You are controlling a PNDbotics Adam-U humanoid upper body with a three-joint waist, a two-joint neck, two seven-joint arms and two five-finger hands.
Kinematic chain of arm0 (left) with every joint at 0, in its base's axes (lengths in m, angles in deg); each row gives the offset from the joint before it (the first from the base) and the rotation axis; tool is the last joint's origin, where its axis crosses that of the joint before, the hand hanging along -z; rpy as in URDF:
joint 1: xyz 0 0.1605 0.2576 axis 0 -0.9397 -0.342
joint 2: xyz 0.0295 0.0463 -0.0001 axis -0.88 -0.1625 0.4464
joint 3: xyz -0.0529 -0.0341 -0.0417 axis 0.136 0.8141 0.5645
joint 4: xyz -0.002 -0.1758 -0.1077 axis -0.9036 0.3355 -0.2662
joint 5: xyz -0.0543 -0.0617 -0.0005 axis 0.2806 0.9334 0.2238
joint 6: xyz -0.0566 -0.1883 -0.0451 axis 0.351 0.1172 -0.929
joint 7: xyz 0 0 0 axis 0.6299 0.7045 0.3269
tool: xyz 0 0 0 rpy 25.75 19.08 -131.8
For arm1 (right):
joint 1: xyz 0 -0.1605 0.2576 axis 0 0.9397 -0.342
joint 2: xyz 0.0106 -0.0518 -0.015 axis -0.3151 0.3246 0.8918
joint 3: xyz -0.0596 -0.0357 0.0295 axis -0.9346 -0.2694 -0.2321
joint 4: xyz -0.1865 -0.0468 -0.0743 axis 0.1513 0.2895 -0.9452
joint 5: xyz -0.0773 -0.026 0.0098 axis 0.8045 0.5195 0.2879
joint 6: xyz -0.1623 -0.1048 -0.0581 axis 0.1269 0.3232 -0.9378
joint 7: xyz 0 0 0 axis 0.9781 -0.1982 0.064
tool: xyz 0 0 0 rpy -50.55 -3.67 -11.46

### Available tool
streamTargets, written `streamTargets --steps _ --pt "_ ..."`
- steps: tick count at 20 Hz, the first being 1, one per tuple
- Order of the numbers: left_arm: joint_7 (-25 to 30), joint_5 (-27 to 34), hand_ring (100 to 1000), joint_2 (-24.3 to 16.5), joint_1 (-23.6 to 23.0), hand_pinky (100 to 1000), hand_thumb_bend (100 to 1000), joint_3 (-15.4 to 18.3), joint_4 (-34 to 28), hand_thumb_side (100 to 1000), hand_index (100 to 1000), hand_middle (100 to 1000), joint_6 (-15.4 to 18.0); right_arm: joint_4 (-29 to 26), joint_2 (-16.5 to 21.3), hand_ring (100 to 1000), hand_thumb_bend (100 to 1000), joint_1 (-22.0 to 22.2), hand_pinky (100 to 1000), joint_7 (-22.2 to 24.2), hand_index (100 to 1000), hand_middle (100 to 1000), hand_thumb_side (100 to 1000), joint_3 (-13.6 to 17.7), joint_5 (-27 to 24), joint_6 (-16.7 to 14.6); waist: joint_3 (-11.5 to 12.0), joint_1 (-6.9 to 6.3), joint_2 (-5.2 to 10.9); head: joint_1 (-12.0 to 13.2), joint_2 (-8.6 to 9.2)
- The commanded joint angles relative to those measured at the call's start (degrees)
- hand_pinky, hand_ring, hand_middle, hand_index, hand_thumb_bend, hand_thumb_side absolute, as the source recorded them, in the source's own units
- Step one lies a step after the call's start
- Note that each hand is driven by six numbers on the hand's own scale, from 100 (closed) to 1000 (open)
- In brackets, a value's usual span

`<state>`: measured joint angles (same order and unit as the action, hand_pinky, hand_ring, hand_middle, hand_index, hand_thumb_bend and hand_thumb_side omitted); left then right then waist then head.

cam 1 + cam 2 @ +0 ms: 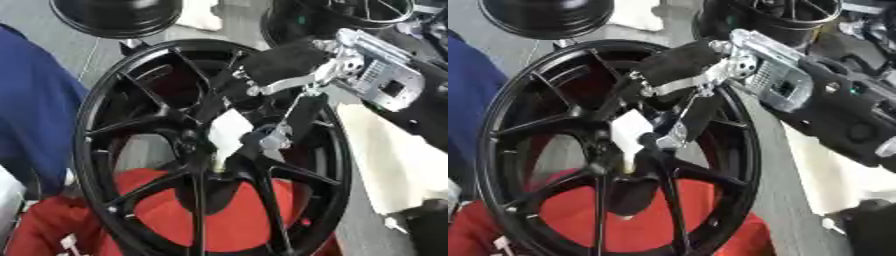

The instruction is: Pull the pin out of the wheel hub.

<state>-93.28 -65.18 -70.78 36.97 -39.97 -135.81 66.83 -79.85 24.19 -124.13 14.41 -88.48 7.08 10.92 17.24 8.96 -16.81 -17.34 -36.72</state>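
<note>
A black spoked wheel [87, 125] lies flat and fills the middle of both views. At its hub [194, 150] sits a small white piece [227, 131], which I take for the pin. My right hand [284, 62] comes in from the upper right, behind it the silver wrist plate [381, 75]. One black finger [302, 112] runs down to the right side of the white piece, and another reaches over the spokes just above it. The fingers look curled around the piece. How deep the pin sits in the hub is hidden. My left hand shows in no view.
Two more black wheels [114, 17] [350, 15] lie at the far edge. A blue garment [35, 110] fills the left side. Red cloth [219, 215] lies under the lower spokes. White padding [394, 155] lies to the right of the wheel.
</note>
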Motion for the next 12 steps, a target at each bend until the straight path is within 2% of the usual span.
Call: streamTargets --steps 1,4,9,12 --pt "0.2 0.1 762 -0.1 0.6 693 152 0.2 -1.2 699 749 611 -0.1 0.2 1.2 873 170 -0.5 877 18.1 967 818 460 0.6 1.0 -18.3 0.0 -0.38 0.62 -0.3 -0.35" --pt "0.2 0.2 761 -0.1 0.6 693 152 0.2 -1.2 693 749 610 -0.1 0.2 1.3 874 190 -0.2 877 18.1 968 818 424 0.5 1.7 -18.3 0.0 -0.32 0.52 -0.3 -0.40" --pt "0.2 0.2 761 -0.1 0.5 692 154 0.2 -1.2 702 749 610 -0.4 0.1 1.1 867 167 -0.1 872 18.1 920 795 450 0.5 1.5 -18.3 0.2 -0.31 0.39 -0.1 -0.48" --pt "0.2 0.1 762 0.0 0.5 693 155 0.2 -1.2 701 749 611 -0.5 0.1 1.0 861 117 -0.3 868 18.1 896 770 498 0.5 0.3 -18.3 0.1 -0.32 0.41 0.0 -0.50"
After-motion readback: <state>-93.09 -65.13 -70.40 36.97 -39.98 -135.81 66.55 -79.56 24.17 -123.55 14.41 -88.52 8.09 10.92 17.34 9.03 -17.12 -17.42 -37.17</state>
